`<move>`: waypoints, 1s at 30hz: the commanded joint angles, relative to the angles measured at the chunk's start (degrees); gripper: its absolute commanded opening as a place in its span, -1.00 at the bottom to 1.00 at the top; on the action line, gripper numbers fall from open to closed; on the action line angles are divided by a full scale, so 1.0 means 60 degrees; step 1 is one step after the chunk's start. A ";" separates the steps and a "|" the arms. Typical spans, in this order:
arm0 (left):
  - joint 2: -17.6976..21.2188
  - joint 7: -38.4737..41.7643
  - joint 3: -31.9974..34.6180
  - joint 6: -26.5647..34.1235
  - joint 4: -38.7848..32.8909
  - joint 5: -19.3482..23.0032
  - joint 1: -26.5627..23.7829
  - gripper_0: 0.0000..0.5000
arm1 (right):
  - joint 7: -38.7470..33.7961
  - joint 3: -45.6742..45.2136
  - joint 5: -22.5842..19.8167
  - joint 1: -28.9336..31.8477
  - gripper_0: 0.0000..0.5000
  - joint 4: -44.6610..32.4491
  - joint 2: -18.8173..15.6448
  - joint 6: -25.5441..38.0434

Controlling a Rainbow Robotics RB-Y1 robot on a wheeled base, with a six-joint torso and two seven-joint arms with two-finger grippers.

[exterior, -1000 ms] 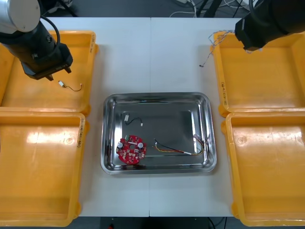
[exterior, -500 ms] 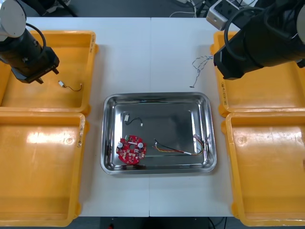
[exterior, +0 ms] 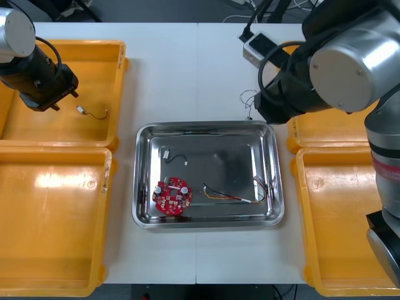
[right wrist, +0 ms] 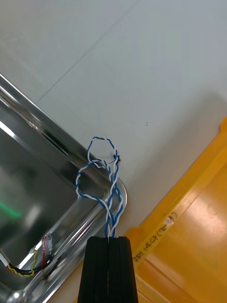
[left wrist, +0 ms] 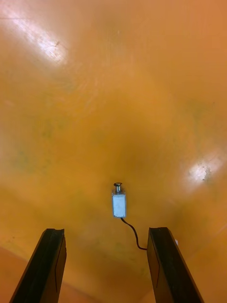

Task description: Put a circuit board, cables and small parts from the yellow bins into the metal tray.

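My right gripper (right wrist: 109, 238) is shut on a twisted blue and white cable (right wrist: 101, 180), which dangles over the far right corner of the metal tray (right wrist: 56, 142). From the front, this cable (exterior: 247, 100) hangs beside my right arm (exterior: 312, 81) just beyond the tray's rim (exterior: 206, 125). The tray holds a round red circuit board (exterior: 172, 195), a short black cable (exterior: 174, 157) and a red and yellow cable (exterior: 234, 195). My left gripper (left wrist: 106, 231) is open above a small metal part (left wrist: 119, 203) with a short dark wire, in the far left yellow bin (exterior: 37, 125).
The near left bin (exterior: 50, 219) and near right bin (exterior: 350, 225) flank the tray. The far right bin's edge (right wrist: 189, 236) lies just past the tray corner. A grey box (exterior: 259, 45) with a cord, my wrist camera, is mounted on my right arm.
My right arm has swung left from the far right bin to the tray's far right corner, carrying the blue and white cable. My left arm shifted slightly left over its bin.
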 commanded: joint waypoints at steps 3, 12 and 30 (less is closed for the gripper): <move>-0.0330 0.0590 0.0212 -0.0568 0.0289 -0.0025 -0.0440 1.00 | -0.0026 0.0625 0.0569 0.0699 -1.00 -0.0256 0.0234 0.0034; -0.0433 0.0487 -0.0418 -0.1272 0.0831 0.0019 -0.0440 1.00 | -0.0099 0.1606 0.1653 0.1329 -1.00 0.0008 0.0395 0.0034; -0.0462 0.0429 -0.1004 -0.1667 0.0890 0.0034 -0.0147 1.00 | -0.0202 0.1650 0.1814 0.0611 -1.00 0.2366 0.1200 -0.1308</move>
